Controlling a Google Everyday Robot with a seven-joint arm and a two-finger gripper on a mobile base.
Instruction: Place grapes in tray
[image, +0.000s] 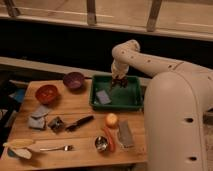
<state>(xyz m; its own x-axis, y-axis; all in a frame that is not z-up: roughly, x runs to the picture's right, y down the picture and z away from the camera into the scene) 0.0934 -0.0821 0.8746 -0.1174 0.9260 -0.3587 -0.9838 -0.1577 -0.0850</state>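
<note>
The green tray (131, 100) stands at the back right of the wooden table. My gripper (118, 82) hangs from the white arm over the tray's back part, pointing down. A small dark reddish cluster, the grapes (120, 86), shows right at the gripper's tip. I cannot tell whether the grapes rest on the tray floor or hang above it. A flat blue-grey piece (103, 96) lies in the tray's left part.
A purple bowl (73, 80) and an orange-red bowl (46, 93) stand left of the tray. In front lie an orange fruit (112, 120), a carrot (109, 139), a grey pad (125, 135), a metal cup (101, 144), a fork (55, 148), a black-handled tool (80, 122) and a banana (20, 144).
</note>
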